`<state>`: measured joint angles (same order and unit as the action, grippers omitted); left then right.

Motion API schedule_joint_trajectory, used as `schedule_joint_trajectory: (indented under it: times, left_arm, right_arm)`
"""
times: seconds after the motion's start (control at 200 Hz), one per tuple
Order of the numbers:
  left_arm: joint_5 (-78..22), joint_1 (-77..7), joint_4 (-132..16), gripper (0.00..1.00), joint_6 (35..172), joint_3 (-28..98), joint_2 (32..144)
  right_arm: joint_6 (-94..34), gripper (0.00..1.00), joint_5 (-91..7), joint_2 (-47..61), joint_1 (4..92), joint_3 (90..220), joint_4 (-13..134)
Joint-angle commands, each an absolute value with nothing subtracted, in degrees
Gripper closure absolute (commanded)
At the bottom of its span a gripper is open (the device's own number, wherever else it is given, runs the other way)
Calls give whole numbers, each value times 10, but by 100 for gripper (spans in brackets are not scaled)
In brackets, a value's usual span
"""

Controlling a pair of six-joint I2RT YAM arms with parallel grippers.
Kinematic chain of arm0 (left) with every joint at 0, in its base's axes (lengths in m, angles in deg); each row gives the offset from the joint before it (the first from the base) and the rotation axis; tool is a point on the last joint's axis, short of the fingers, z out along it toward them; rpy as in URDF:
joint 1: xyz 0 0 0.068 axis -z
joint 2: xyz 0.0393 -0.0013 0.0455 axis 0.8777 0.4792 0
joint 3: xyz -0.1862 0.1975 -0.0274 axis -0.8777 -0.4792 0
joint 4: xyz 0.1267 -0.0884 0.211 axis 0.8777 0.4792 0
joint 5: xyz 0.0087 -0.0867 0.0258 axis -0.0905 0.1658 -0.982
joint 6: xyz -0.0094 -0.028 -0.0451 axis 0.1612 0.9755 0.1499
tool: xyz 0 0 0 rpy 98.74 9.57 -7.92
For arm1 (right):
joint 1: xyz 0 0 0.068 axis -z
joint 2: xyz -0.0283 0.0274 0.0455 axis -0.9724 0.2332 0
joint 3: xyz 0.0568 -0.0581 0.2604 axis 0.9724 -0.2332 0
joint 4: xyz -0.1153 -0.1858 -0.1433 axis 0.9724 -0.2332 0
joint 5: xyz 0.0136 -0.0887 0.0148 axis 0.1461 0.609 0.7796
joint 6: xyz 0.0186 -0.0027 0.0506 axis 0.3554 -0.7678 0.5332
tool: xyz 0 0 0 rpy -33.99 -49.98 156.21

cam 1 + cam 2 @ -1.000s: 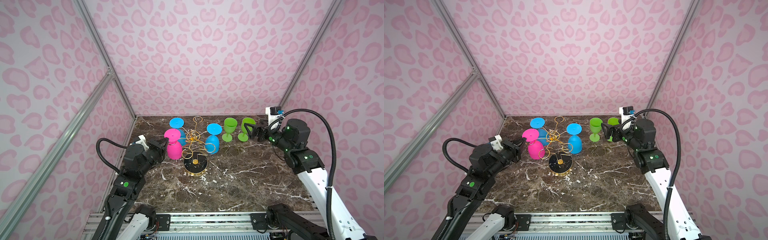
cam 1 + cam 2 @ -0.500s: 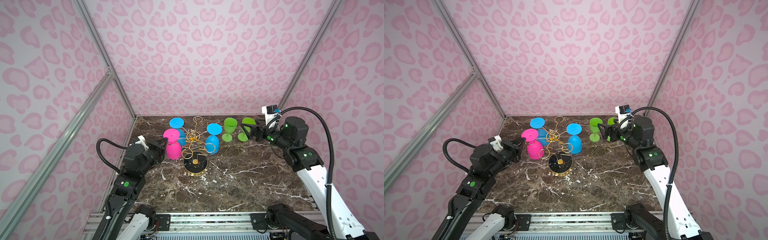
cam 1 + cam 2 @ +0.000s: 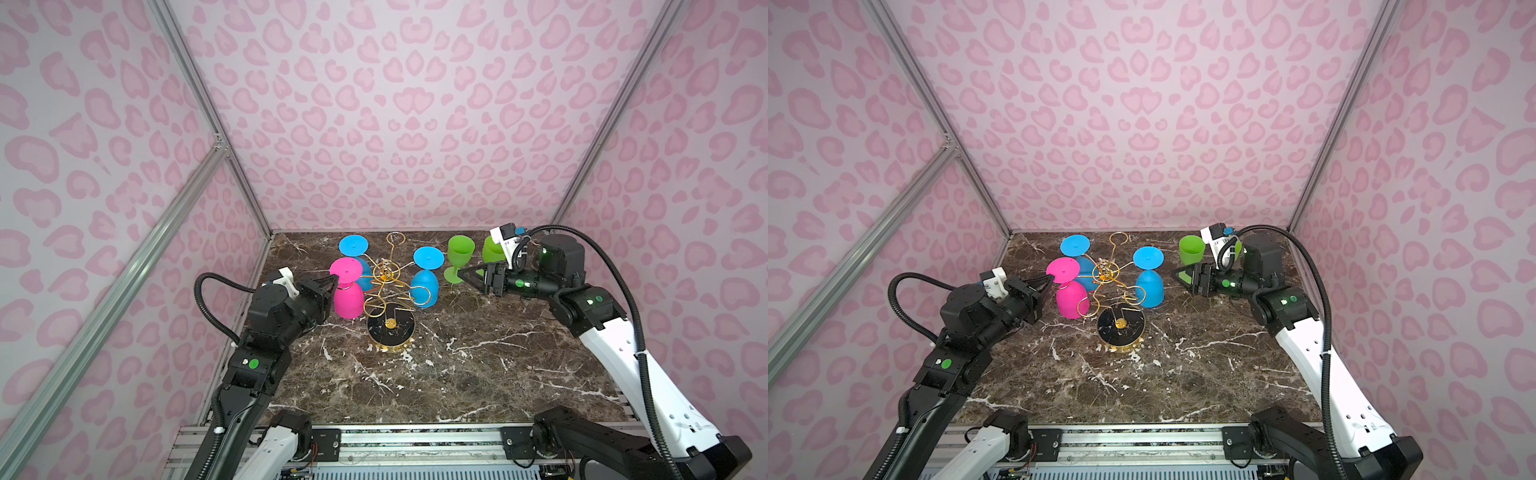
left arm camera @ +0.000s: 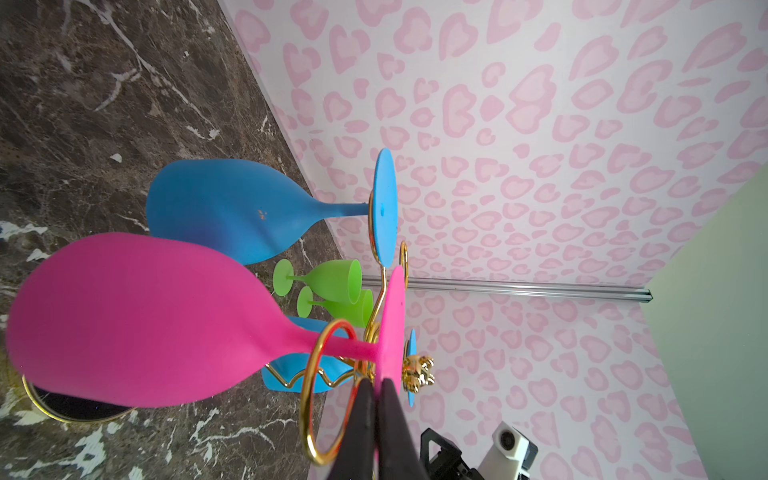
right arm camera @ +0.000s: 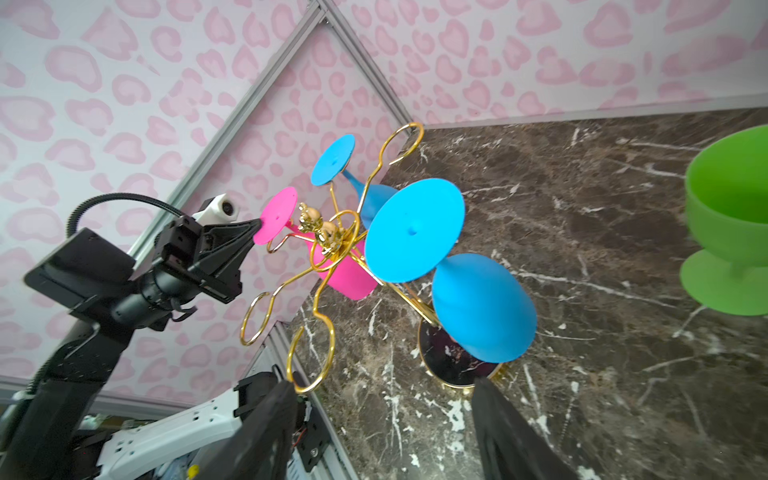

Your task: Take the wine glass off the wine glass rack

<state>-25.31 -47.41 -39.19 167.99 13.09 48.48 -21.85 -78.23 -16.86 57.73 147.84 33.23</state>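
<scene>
**Left claw** [image 3: 332, 283]: closed tight, tips at the rim of the foot of the pink wine glass [image 3: 348, 297], which hangs bowl-down from the rack [image 3: 384, 272] directly ahead of it; whether the rim is pinched between them cannot be told. **Right claw** [image 3: 461, 270]: partly open and empty, with a blue wine glass [image 3: 424, 286] ahead of its tips. The pink glass looks matte, light and rubbery, so its thin foot would probably flex; the stem, which only the left wrist view shows threaded through a gold ring [image 4: 332, 324], seems the firmer hold.
</scene>
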Motion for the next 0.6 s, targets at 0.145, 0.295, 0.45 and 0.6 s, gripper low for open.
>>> schedule_joint_trajectory:
  times: [0.145,0.295,0.45,0.6]
  left_arm:
    - [-239,-476,-428,97,1675,138,485]
    - [-240,-476,-427,97,1674,135,481]
    - [-241,-476,-427,97,1674,135,480]
    - [-241,-477,-427,97,1672,137,479]
  right_arm:
    - [-107,39,-858,-167,536,1426,400]
    - [-49,43,-869,-165,515,1402,462]
    - [-26,46,-866,-153,492,1393,487]
    - [-1,49,-869,-142,479,1385,522]
